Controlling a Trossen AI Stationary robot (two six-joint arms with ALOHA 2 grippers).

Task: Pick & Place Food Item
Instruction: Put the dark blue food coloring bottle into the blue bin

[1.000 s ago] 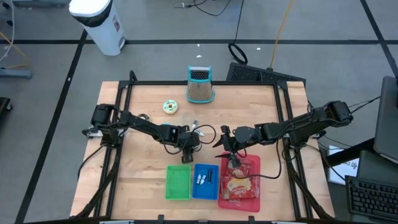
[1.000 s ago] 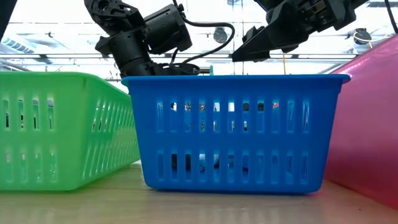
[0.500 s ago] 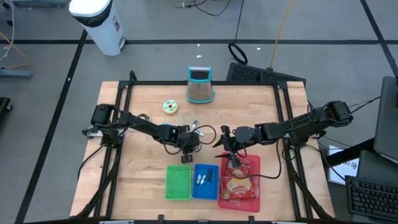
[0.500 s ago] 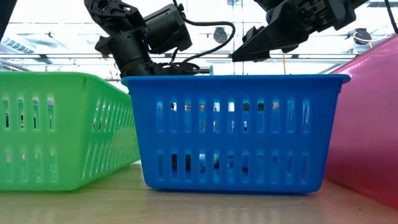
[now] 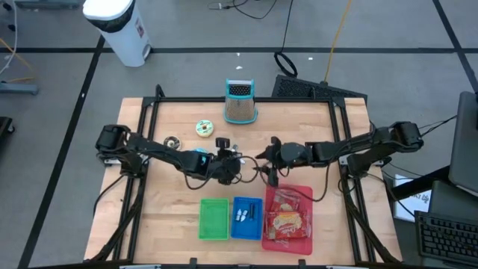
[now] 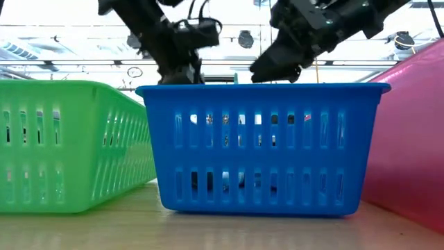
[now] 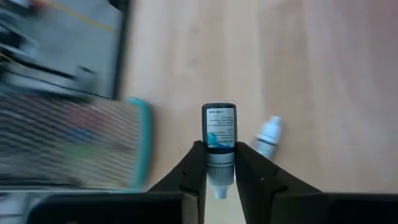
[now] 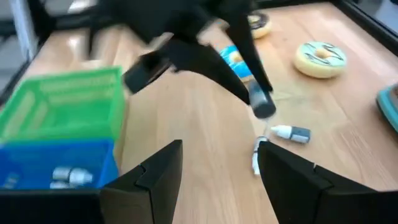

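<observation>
A small dropper bottle (image 7: 219, 127) with a blue-and-white label and a dark end is held above the table in my left gripper (image 7: 219, 150), which is shut on it near the table's middle (image 5: 225, 157). A second small bottle (image 7: 268, 135) lies on its side on the wood just beside it. My right gripper (image 8: 217, 168) hovers open close by (image 5: 264, 169), its fingers pointing at the left gripper and touching nothing. In front stand a green basket (image 5: 213, 219), a blue basket (image 5: 246, 217) with small bottles in it, and a red basket (image 5: 288, 218). My left gripper pinches the bottle between its two fingers at the narrow grey neck (image 7: 219, 163), just below the label. The fingers lie along the bottle. Its dark end (image 8: 263, 104) sticks out beyond the fingertips, and the bottle is lifted clear of the table.
A metal grater (image 5: 240, 101) stands at the far edge, with a donut (image 5: 205, 128) and a small round item (image 5: 172, 142) to its left. The red basket holds food packets (image 5: 287, 223). Bare wood lies between the baskets and the grippers.
My left gripper has risen from the table and rolled about its own line; the small bottle now sticks out of its fingers clear of the wood. My right gripper has shifted slightly toward the far edge and the left gripper, rolling a little, and stays open.
</observation>
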